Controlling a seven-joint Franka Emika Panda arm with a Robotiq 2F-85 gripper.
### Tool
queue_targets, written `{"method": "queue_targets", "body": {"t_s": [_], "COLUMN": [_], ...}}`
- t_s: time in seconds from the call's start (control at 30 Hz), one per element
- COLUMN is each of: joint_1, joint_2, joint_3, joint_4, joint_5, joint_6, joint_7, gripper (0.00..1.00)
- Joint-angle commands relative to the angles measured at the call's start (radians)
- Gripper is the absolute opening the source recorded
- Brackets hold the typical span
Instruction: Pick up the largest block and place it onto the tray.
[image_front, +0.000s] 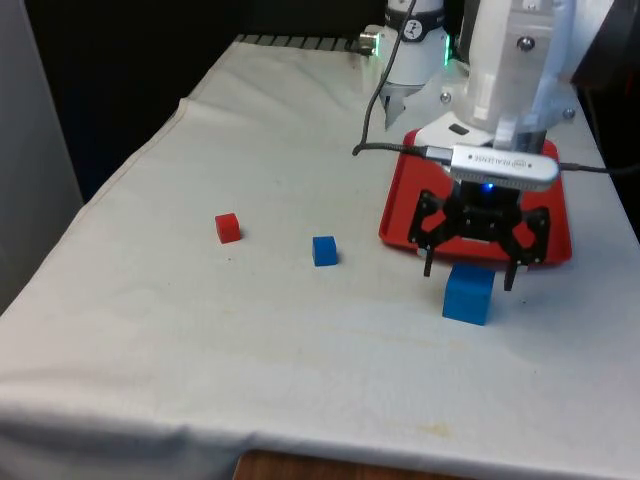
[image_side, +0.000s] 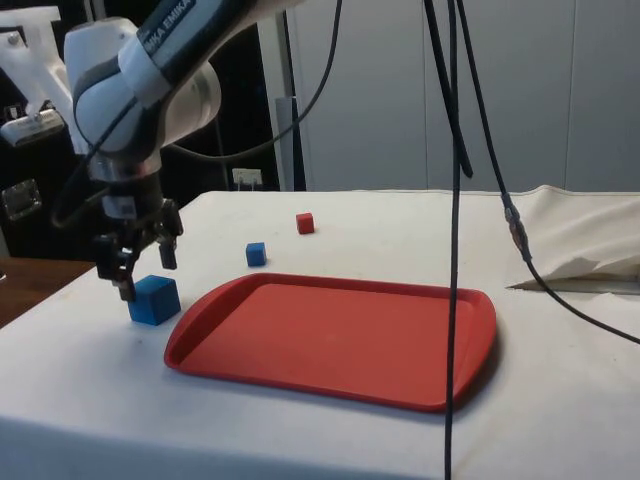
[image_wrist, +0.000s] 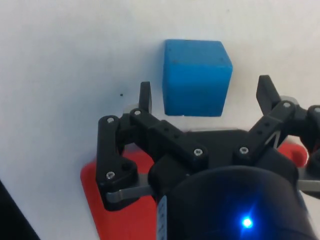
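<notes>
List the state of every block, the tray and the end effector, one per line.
Large blue block: on the cloth, ungrasped, between the open fingers.
Small blue block: on the cloth, apart.
Red block: on the cloth, apart.
Tray: flat, nothing on it.
End effector: open, over the large block.

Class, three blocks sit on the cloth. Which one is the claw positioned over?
The large blue block, beside the red tray. The open claw straddles it; the small blue block and red block lie farther off.
</notes>
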Motion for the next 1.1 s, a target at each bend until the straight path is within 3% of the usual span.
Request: {"method": "queue_targets", "body": {"t_s": [0.0,0.2,0.27,0.3,0.5,0.53,0.9,1.07], "joint_1": [-0.005,-0.001,0.001,0.001,0.003,0.003,0.004,0.012], "joint_2": [0.012,0.029,0.028,0.030,0.029,0.029,0.028,0.000], "joint_3": [0.005,0.001,0.000,0.000,0.000,0.000,-0.003,-0.019], "joint_4": [0.010,0.021,0.019,0.021,0.020,0.021,0.022,0.021], "joint_5": [0.009,0.015,0.012,0.015,0.014,0.013,0.012,0.007], "joint_6": [0.003,0.001,0.001,0.001,0.000,0.001,0.000,-0.016], "joint_7": [0.001,0.012,0.012,0.017,0.022,0.023,0.020,0.024], "gripper": [1.00,1.00,0.90,0.90,0.23,0.02,0.02,0.02]}}
